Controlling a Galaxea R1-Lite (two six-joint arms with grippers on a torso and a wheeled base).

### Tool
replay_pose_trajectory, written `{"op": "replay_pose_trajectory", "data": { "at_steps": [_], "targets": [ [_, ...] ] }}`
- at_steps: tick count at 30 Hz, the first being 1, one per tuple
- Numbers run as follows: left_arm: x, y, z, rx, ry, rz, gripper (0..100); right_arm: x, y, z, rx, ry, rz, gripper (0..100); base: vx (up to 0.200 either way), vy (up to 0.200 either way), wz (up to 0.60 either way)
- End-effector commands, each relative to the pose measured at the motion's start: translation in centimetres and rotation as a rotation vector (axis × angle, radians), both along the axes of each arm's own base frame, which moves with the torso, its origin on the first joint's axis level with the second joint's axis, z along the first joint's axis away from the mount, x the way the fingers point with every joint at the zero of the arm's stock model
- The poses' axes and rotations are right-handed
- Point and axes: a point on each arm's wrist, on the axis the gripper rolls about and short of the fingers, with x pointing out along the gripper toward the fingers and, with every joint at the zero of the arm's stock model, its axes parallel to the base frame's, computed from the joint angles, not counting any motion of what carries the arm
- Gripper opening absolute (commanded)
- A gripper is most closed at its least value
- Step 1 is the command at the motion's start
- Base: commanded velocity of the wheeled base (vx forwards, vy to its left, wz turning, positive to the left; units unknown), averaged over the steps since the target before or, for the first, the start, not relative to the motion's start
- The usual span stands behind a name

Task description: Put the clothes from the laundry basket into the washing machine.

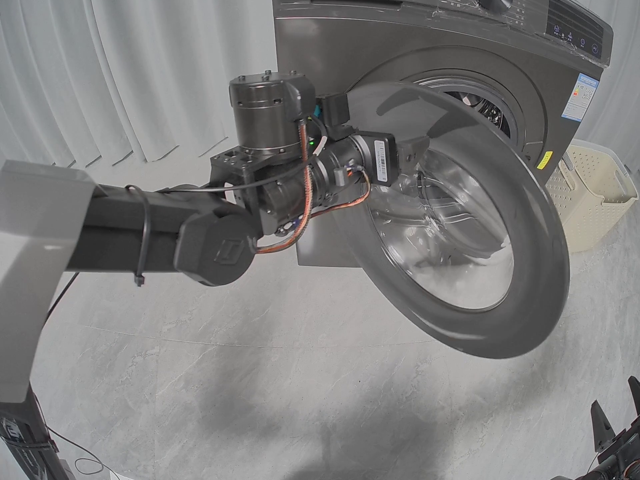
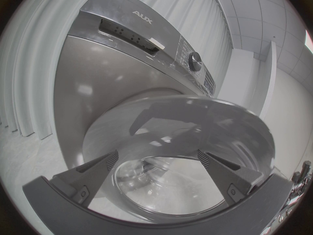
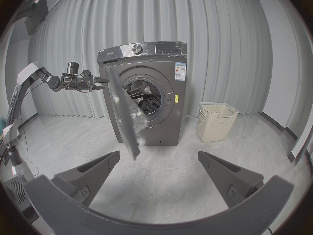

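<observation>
Clothes (image 3: 150,105), dark, lie in the washing machine (image 3: 177,121) drum, its half-swung door (image 3: 125,115) partly across the opening. The left gripper (image 2: 158,155) faces the door's outer side, jaws apart. The right gripper (image 3: 158,157) hangs well back, jaws apart. The laundry basket (image 3: 216,121) stands on the floor beside the machine.

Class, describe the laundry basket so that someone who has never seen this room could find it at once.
Start at the grey washing machine before the white curtain, its round door swung open. On the floor to its side, on the robot's right, stands the laundry basket. It alone is cream, open-topped, with perforated walls.
</observation>
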Motion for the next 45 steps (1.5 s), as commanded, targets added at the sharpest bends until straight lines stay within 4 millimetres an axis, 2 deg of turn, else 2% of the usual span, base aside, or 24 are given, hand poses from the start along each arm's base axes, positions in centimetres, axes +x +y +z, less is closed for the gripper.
{"op": "replay_pose_trajectory", "data": {
  "at_steps": [1,7,12,15,16,17,19,20,21,22,23,27,30,33,36,37,38,43,45],
  "targets": [
    [3.2,-2.6,-2.2,-0.036,0.044,0.043,100,0.0,0.0,-0.5,0.000,0.003,0.001,100,0.000,0.000,0.00],
    [5.2,-4.6,-2.1,-0.120,0.052,0.092,100,0.0,0.0,-0.5,0.000,0.001,-0.001,100,0.000,0.000,0.00],
    [4.3,-5.0,-1.3,-0.148,0.073,0.094,100,0.0,0.0,-0.5,0.003,0.003,-0.001,100,0.000,0.000,0.00],
    [3.2,-4.3,-0.4,-0.154,0.085,0.119,100,0.0,0.0,-0.5,0.003,0.003,-0.001,100,0.000,0.000,0.00],
    [1.9,-3.6,0.0,-0.140,0.100,0.116,100,0.0,0.0,-0.5,0.003,0.003,-0.001,100,0.000,0.000,0.00],
    [1.9,-3.6,0.0,-0.140,0.100,0.116,100,0.0,0.0,-0.5,0.003,0.003,-0.001,100,0.000,0.000,0.00],
    [-1.6,-1.5,0.7,-0.099,0.141,0.098,100,0.0,0.0,-0.5,0.003,0.003,-0.002,100,0.000,0.000,0.00],
    [-2.0,-1.2,0.8,-0.096,0.143,0.096,100,0.0,0.0,-0.5,0.004,0.003,-0.002,100,0.000,0.000,0.00],
    [-4.8,0.3,0.9,-0.059,0.172,0.076,100,0.0,0.0,-0.5,0.004,0.003,-0.002,100,0.000,0.000,0.00],
    [-6.7,1.5,1.0,-0.043,0.186,0.062,100,0.0,0.0,-0.5,0.004,0.003,-0.004,100,0.000,0.000,0.00],
    [-7.7,2.4,1.1,-0.034,0.191,0.057,100,0.0,0.0,-0.5,0.004,0.003,-0.004,100,0.000,0.000,0.00],
    [-14.4,8.9,0.1,0.028,0.216,0.042,100,0.0,0.0,-0.5,0.001,0.003,-0.004,100,0.000,0.000,0.00],
    [-18.1,13.4,-1.0,0.059,0.209,0.020,100,0.0,0.0,-0.5,-0.002,0.001,-0.005,100,0.000,0.000,0.00],
    [-21.7,18.6,-3.4,0.074,0.193,0.057,100,0.0,0.0,-0.5,-0.002,0.001,-0.005,100,0.000,0.000,0.00],
    [-24.9,22.3,-6.0,0.087,0.145,0.118,100,0.0,0.0,-0.5,0.000,0.000,-0.004,100,0.000,0.000,0.00],
    [-25.5,23.0,-6.5,0.088,0.130,0.133,100,0.0,0.0,-0.5,-0.002,0.000,-0.004,100,0.000,0.000,0.00],
    [-26.8,24.5,-8.0,0.101,0.100,0.192,100,0.0,0.0,-0.5,-0.002,0.001,-0.004,100,0.000,0.000,0.00],
    [-30.3,27.3,-13.3,0.170,0.024,0.360,100,0.0,0.0,-0.5,-0.002,0.000,-0.004,100,0.000,0.000,0.00],
    [-31.2,27.7,-15.3,0.197,0.030,0.390,100,0.0,0.0,-0.5,-0.002,0.000,-0.004,100,0.000,0.000,0.00]
  ]
}}
